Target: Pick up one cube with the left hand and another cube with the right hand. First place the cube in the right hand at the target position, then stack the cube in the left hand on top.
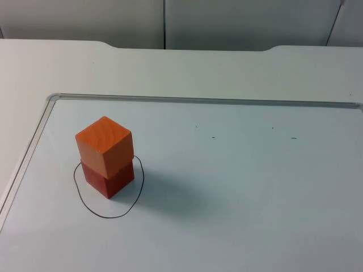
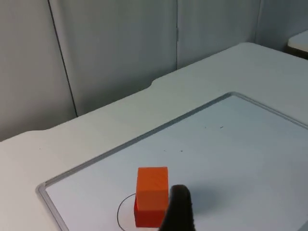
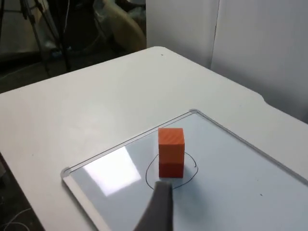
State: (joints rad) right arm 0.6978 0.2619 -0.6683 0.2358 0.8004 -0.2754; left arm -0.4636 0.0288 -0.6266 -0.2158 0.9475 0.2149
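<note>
An orange cube (image 1: pixel 104 144) stands stacked on a darker red cube (image 1: pixel 109 178), slightly turned against it. The stack sits inside a hand-drawn black circle (image 1: pixel 108 215) at the far left of the whiteboard (image 1: pixel 238 192). In the left wrist view the orange cube (image 2: pixel 152 187) and red cube (image 2: pixel 146 217) lie just beyond my left gripper (image 2: pixel 179 211), which is drawn back and apart from them. My right gripper (image 3: pixel 161 207) also waits, held back from the orange cube (image 3: pixel 171 143) and the red cube (image 3: pixel 171 169). Nothing touches the stack.
The whiteboard has a raised grey rim (image 1: pixel 198 100) and lies on the white table (image 1: pixel 57 68). A grey partition wall (image 1: pixel 170 22) closes the far side. A few small dark marks (image 1: pixel 213 137) dot the board's far part.
</note>
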